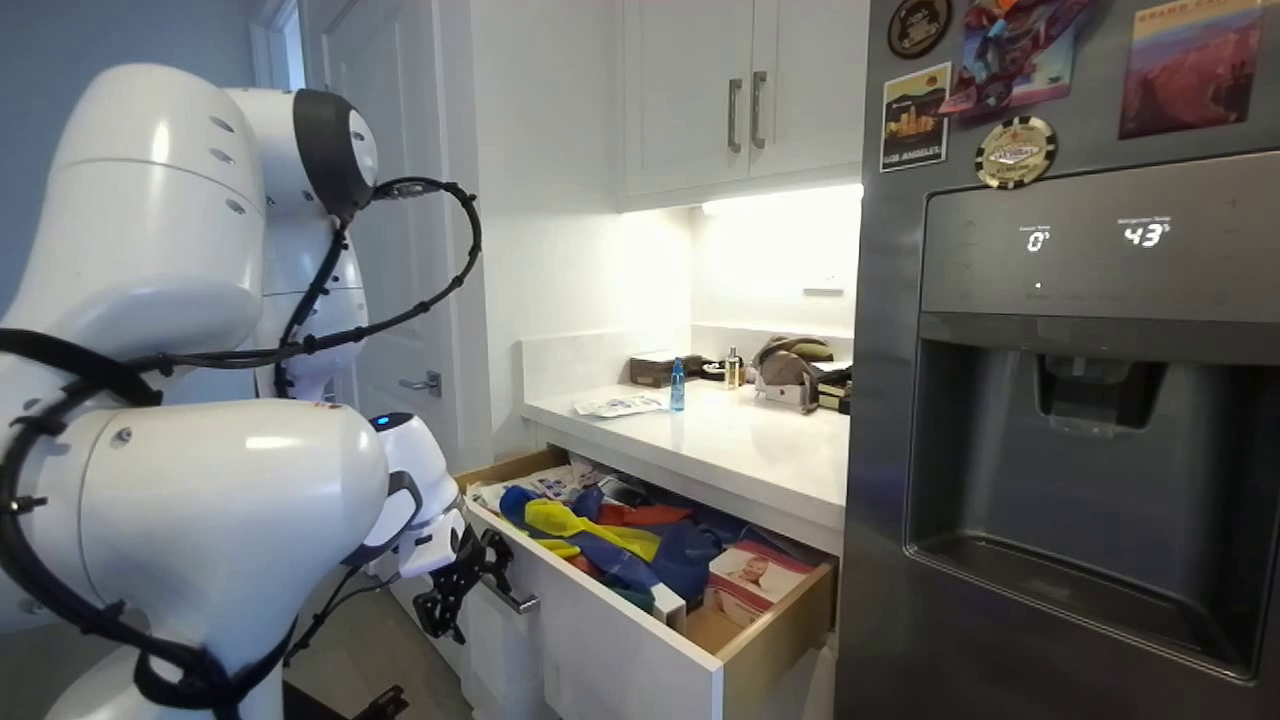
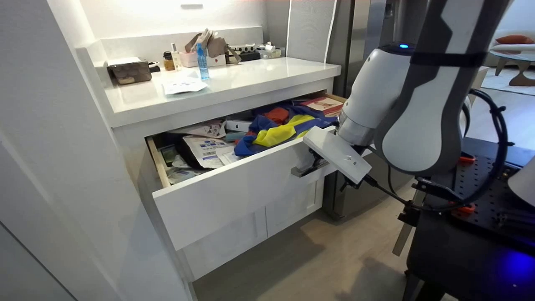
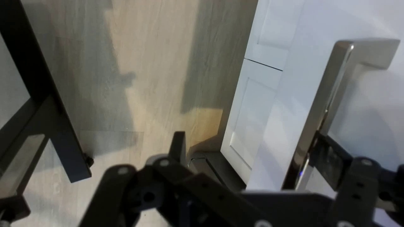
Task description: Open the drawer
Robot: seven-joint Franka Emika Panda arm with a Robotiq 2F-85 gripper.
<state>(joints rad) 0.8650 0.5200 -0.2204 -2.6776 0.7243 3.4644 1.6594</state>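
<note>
Where open, drawer with cloth, packets.

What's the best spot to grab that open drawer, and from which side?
Probably the middle of its silver bar handle, coming from in front of the drawer: the bar stands off the drawer's face, and one robot finger fits in the gap.

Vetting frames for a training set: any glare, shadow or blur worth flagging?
In both exterior views: wall above the counter washed out by bright light. In an exterior view: blue glow on the black table. Wrist view: distinct shadows across the floor, glints on the drawer handle, nearest parts of the jaws dark and soft.
</note>
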